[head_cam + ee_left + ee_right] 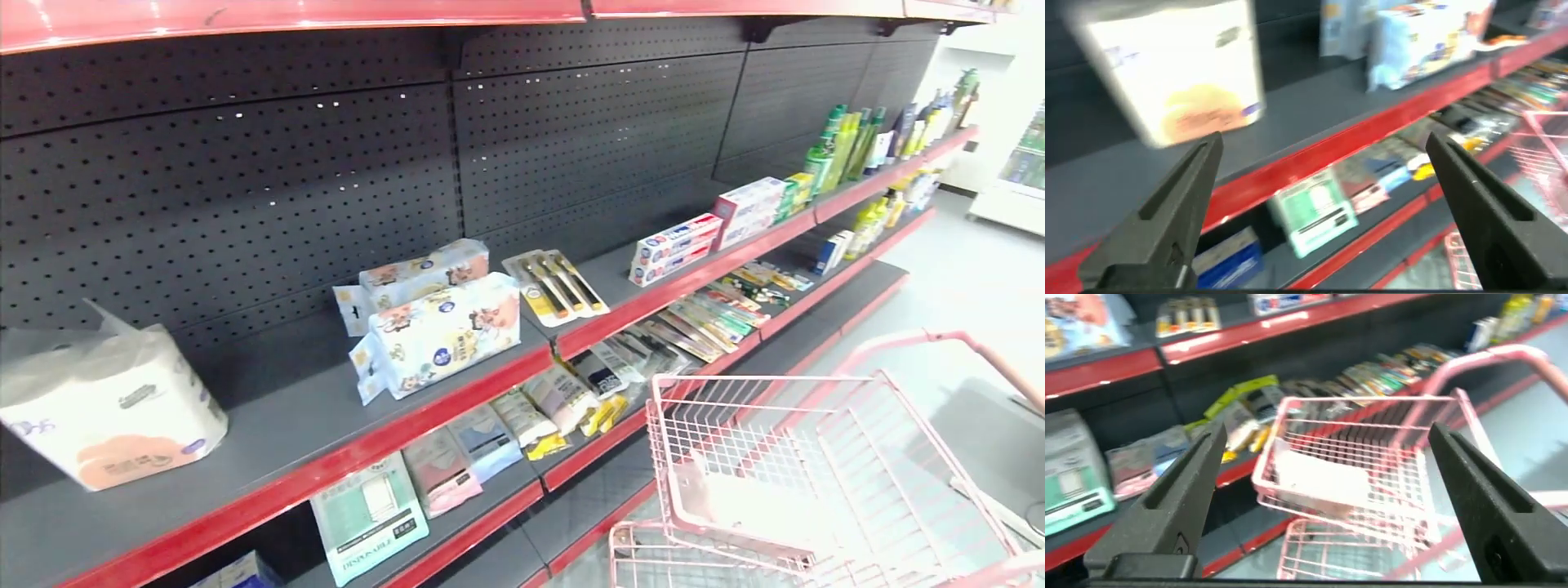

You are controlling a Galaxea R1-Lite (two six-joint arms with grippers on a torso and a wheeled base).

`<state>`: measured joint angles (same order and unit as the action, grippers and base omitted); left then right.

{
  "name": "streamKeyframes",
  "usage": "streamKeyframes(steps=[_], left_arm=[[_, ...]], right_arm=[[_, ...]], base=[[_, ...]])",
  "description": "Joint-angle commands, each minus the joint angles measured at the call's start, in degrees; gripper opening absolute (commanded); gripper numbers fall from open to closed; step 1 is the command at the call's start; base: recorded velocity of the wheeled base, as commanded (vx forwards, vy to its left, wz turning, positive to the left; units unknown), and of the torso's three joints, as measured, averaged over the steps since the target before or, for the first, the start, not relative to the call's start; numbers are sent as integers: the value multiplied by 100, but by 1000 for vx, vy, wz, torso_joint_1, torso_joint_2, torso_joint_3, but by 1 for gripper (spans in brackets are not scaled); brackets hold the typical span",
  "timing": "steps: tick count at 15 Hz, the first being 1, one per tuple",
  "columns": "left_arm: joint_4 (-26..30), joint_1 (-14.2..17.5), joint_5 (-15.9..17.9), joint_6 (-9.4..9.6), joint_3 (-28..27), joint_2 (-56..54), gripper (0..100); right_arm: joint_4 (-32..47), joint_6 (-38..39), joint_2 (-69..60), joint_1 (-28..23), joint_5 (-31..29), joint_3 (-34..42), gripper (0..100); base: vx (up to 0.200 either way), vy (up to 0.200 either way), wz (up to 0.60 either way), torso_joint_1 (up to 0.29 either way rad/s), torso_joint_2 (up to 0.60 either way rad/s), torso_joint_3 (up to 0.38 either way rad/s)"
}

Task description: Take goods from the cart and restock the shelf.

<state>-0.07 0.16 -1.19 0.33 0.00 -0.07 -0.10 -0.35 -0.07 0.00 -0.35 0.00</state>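
Note:
A pink wire cart [824,457] stands at the lower right in the head view, with a white pack [759,508] lying in its upper basket. My right gripper [1327,433] hangs open above and in front of the cart [1429,416], its empty fingers framing the white pack [1319,478]. My left gripper [1323,143] is open and empty in front of the red-edged shelf [1315,155], near a white toilet paper pack [1176,73]. That toilet paper pack [106,412] sits at the shelf's left end.
On the same shelf board [326,465] lie two printed tissue packs [441,327], toothbrush packs [555,286] and toothpaste boxes [678,245]. Bottles [849,143] stand farther right. The lower shelf holds several flat packs [490,437]. Bare shelf lies between the toilet paper and the tissues.

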Motion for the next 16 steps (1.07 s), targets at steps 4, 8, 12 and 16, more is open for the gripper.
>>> streamKeyframes(steps=[4,8,12,16], left_arm=[[-1,2,-4,2,0,7,100],[-1,2,-4,2,0,7,100],[-1,2,-4,-7,0,7,100],[-1,2,-4,-7,0,7,100]], right_arm=[[1,9,7,0,-9,0,100],[1,9,7,0,-9,0,100],[1,0,7,0,-9,0,100],[-8,79,16,-26,9,-9,100]], base=[[0,0,-450,3,-1,2],[0,0,0,0,0,0],[0,0,0,0,0,0],[0,0,0,0,0,0]])
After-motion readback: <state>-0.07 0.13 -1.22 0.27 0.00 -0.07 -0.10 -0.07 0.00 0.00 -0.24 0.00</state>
